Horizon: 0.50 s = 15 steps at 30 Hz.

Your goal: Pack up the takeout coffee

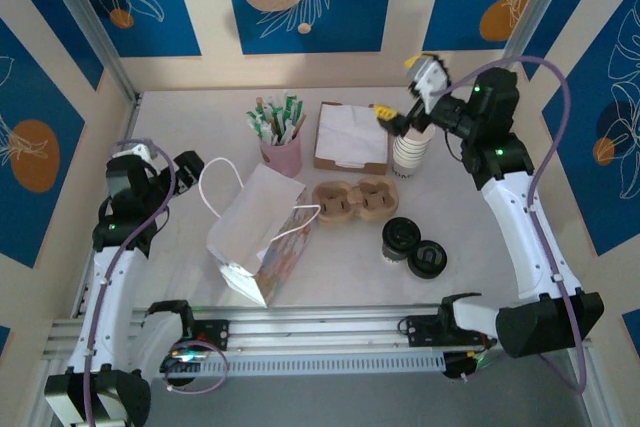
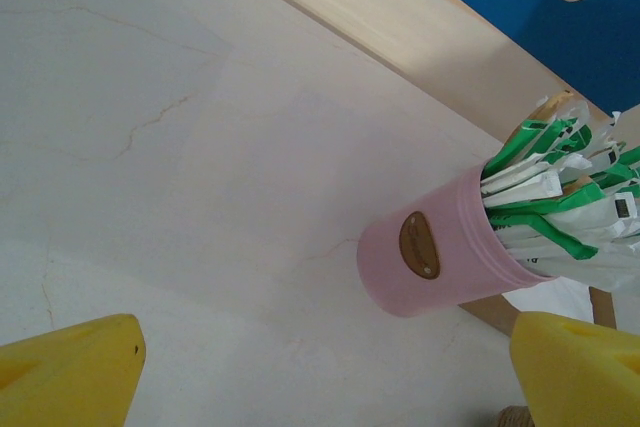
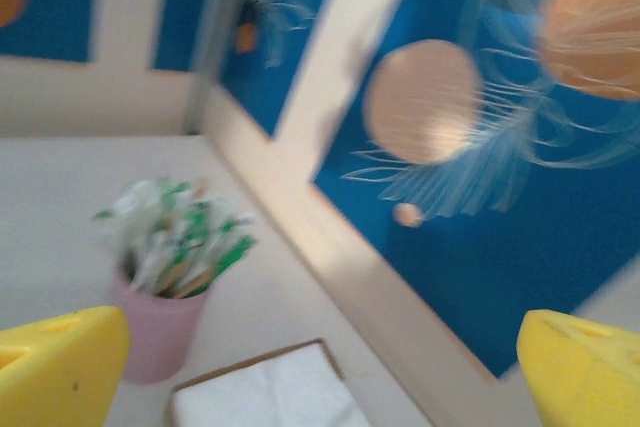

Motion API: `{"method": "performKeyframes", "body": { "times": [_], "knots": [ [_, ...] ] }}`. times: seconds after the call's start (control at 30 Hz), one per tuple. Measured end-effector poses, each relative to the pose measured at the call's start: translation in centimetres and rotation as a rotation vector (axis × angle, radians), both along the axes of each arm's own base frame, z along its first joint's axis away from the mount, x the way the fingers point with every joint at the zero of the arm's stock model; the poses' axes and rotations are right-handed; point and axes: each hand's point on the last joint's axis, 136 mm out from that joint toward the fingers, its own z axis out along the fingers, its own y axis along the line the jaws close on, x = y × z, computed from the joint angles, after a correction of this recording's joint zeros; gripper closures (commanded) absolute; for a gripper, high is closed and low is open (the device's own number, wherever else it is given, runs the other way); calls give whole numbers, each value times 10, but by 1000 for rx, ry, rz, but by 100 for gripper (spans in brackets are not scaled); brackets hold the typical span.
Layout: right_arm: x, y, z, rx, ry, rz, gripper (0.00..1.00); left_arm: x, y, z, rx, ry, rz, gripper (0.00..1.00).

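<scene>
Two white-and-black arms with lilac cables, green lights and yellow pincer fingers.

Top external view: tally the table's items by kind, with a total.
Black-lidded pale paper takeout coffee: 1
Loose black plastic lid: 1
White paper bag: 1
Brown cardboard carrier: 1
Pink cup of packets: 1
White paper cup stack: 1
Brown napkin tray: 1
Total: 7
</scene>
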Motion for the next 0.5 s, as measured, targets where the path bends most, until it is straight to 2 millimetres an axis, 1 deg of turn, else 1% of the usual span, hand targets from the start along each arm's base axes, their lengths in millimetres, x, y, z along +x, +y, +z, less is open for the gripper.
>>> {"method": "performKeyframes", "body": {
  "times": [0.1,0.13,0.17,0.2,0.27,0.37,0.43,0.5],
  "knots": [
    [-18,32,-51,-176,53,148,0,0,0,0,1,0,2,6],
    [-22,41,-71,-235,79,190,1,0,0,0,1,0,2,6],
    [-24,48,-92,-289,111,228,4,0,0,0,1,0,2,6],
    [-24,52,-109,-330,141,249,5,0,0,0,1,0,2,6],
    [-19,54,-149,-428,216,270,6,0,0,0,1,0,2,6],
    [-15,49,-195,-553,283,286,8,0,0,0,1,0,2,6],
    [-16,43,-216,-614,308,297,12,0,0,0,1,0,2,6],
    [-17,39,-229,-660,320,312,15,0,0,0,1,0,2,6]
  ]
}}
